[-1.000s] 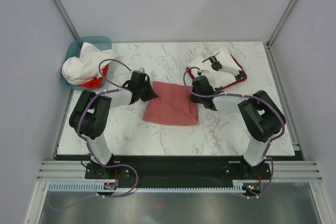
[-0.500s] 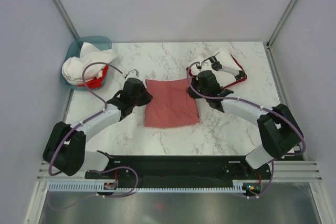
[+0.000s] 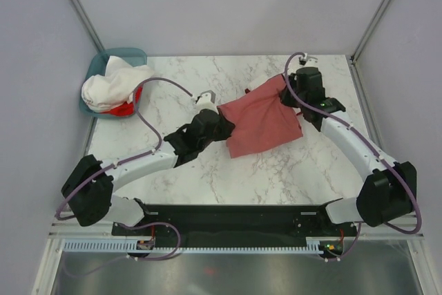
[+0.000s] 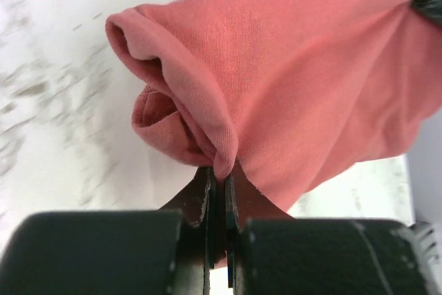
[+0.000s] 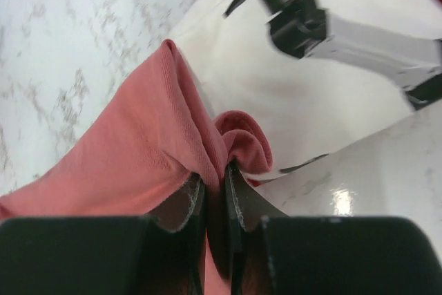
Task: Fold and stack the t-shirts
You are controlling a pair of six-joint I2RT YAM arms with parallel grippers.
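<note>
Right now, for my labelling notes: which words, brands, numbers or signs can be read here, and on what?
No readable text anywhere.
The salmon t-shirt is plain.
The white t-shirt bears a black mark, but it forms no legible letters.
The teal basket shows no label.

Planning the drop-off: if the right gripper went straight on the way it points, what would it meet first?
Past the salmon t-shirt it grips, probably the white t-shirt lying ahead; depth is unclear.

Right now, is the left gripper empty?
No: the left gripper is pinched shut on a folded edge of the salmon-red t-shirt.
</note>
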